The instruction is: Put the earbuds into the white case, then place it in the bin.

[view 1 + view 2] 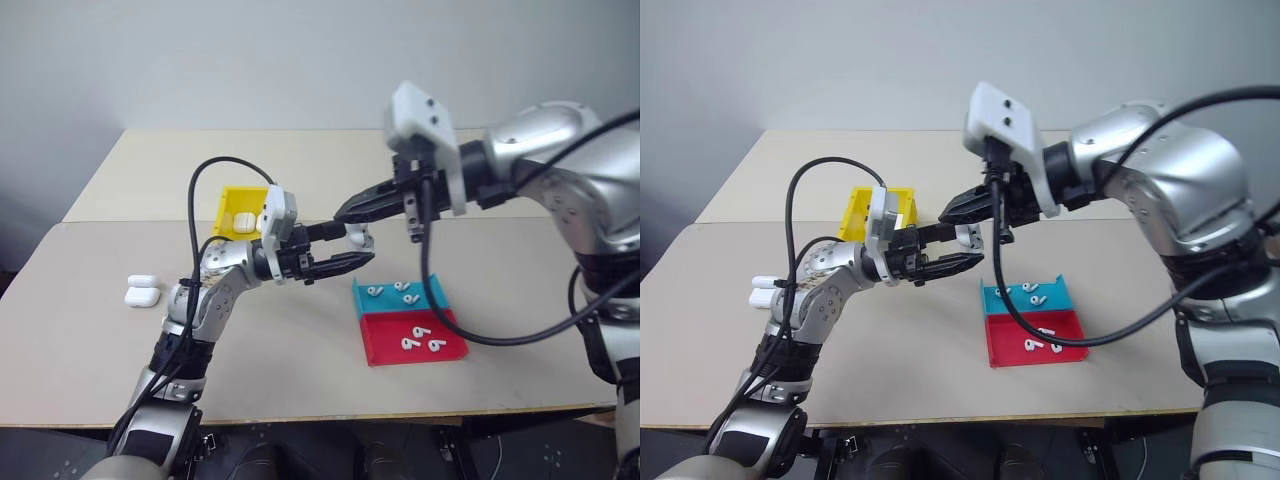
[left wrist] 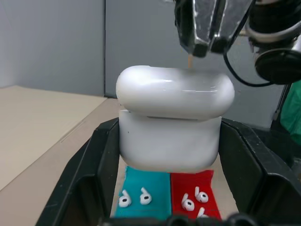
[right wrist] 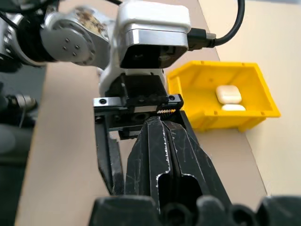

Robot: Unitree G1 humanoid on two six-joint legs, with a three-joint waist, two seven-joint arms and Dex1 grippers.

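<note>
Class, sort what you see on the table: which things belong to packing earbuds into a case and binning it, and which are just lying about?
Belongs to the job:
- white case, held in the left claw
- earbuds on the trays
- yellow bin, two cases already inside
- right claw, shut above the case

Lying about:
- two spare cases near the table's left edge

1. A plain pale grey wall (image 1: 200,60) is running across the whole back of the room, unmarked and evenly lit.
2. A light beige bench (image 1: 90,340) is filling the foreground, its front edge showing as a thin lighter strip.
3. A second beige bench (image 1: 160,170) is standing behind it, the two tops touching along a straight seam.
4. Dark flooring (image 1: 40,445) is showing below the front edge.
5. Soft, diffuse light is falling on the tops, casting only faint shadows.
</note>
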